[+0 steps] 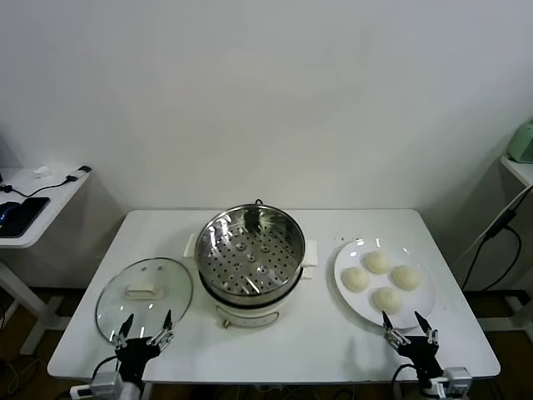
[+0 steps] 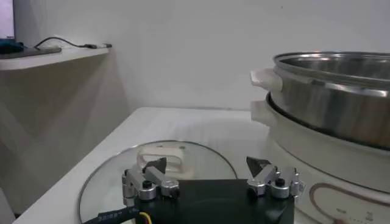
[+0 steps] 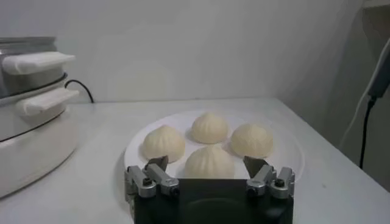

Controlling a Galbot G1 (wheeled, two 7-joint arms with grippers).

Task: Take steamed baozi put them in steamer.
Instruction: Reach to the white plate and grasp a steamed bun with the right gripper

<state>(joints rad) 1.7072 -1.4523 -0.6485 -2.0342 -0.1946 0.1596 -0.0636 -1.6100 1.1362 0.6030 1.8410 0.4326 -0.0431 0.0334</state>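
Several cream-white steamed baozi lie on a flat white plate at the table's right. The steel steamer stands at the table's centre on its cream base, its perforated tray bare. My right gripper hovers open at the front edge, just short of the nearest bun. At the front left my left gripper is open, holding nothing, at the near rim of the glass lid.
The lid lies flat left of the steamer, its white handle up. A side table with a cable stands off to the left. A black cord hangs by the table's right end. A wall runs close behind.
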